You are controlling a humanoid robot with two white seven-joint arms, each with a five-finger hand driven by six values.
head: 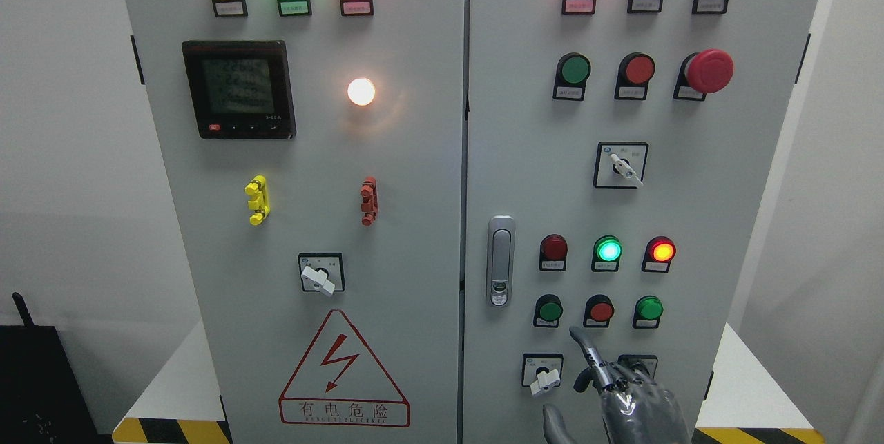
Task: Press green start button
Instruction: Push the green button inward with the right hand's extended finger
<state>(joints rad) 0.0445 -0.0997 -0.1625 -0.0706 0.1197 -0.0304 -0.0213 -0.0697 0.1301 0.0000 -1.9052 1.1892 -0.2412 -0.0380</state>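
Note:
A grey electrical cabinet (428, 175) fills the view. On its right door, a low row holds a green push button (550, 309), a red push button (601, 310) and a second green push button (649, 307). My right hand (621, 396) rises from the bottom edge with the index finger (583, 347) stretched up and to the left and the other fingers curled. The fingertip is just below the row, between the left green button and the red one, touching neither. The hand holds nothing. My left hand is out of view.
Above the row are three indicator lamps; the green one (608, 249) is lit. A rotary switch (544, 373) sits just left of my hand, and the door handle (501, 261) further left. Higher up are another green button (574, 69) and a red mushroom stop (708, 71).

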